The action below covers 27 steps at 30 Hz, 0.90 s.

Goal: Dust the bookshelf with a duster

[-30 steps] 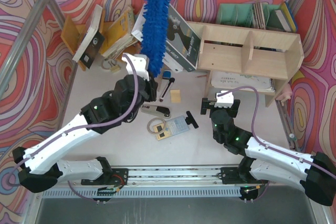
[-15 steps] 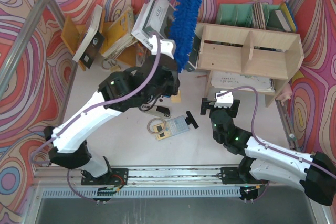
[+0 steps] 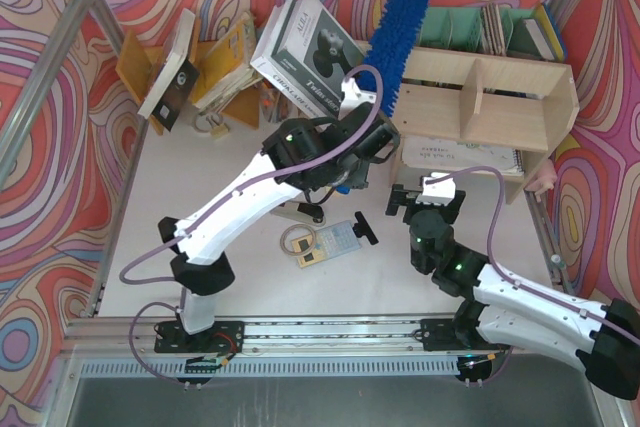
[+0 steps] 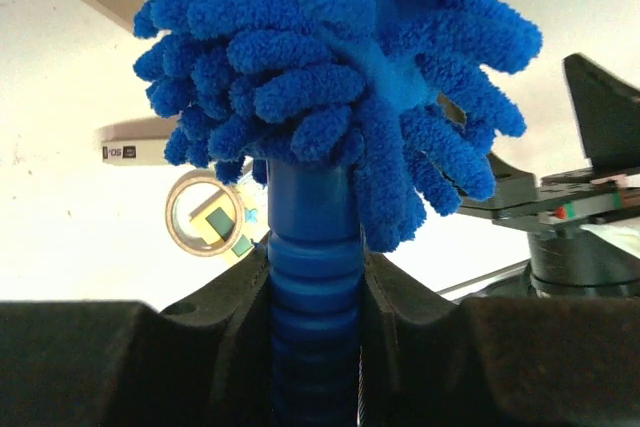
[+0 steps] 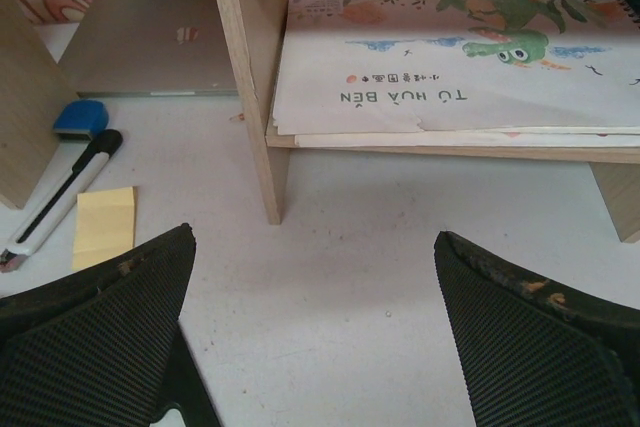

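Note:
The duster (image 3: pixel 397 39) is a bright-blue fluffy wand, tilted up and right with its head by the left end of the bookshelf (image 3: pixel 500 97), a pale plywood unit at the right back. My left gripper (image 3: pixel 380 132) is shut on the duster's ribbed blue handle (image 4: pixel 312 267), just below the fluffy head (image 4: pixel 330 67). My right gripper (image 3: pixel 425 197) hangs open over bare table in front of the bookshelf's lower tier. Its wrist view shows an upright divider (image 5: pixel 250 97) and the open right gripper (image 5: pixel 312 287) holding nothing.
A picture book (image 5: pixel 450 47) lies in the lower tier, a laptop (image 5: pixel 150 47) beside it. A box cutter (image 5: pixel 60 197) and a sticky note (image 5: pixel 105 227) lie to the left. A large book (image 3: pixel 310 47), an orange rack (image 3: pixel 215 57), a green organizer (image 3: pixel 450 22) and a tape ring (image 3: pixel 297 240) are around.
My left arm has swung to the right with the duster, carrying its head from the middle back to the bookshelf's left end. The right arm has barely moved.

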Available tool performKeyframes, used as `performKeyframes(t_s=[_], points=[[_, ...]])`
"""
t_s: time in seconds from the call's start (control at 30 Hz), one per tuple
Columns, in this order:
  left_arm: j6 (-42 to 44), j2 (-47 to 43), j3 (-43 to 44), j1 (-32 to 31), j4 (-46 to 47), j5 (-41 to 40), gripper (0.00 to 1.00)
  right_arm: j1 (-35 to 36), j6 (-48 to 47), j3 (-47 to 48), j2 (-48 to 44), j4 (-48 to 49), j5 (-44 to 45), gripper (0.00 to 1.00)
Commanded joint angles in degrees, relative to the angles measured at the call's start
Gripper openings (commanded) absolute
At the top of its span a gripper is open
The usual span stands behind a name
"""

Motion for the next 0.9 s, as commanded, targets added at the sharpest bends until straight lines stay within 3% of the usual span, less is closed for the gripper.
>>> performKeyframes(t_s=[0.0,0.63,0.87], points=[[0.74,2.17,4.25,0.45,-5.5,0.64,0.0,-0.39,1.36,-0.04,-1.61,-0.27,1.02,0.91],[6.2,6.8,7.35,-3.01,-1.6,11.04,0.0,-0.44,1.4,-0.1,-1.23,-0.2,2.15,0.91],[7.7,5.42,7.15,-4.79,-1.27,7.92,0.0,-0.43,1.48,-0.01,-0.98,-0.21,2.02,0.91]])
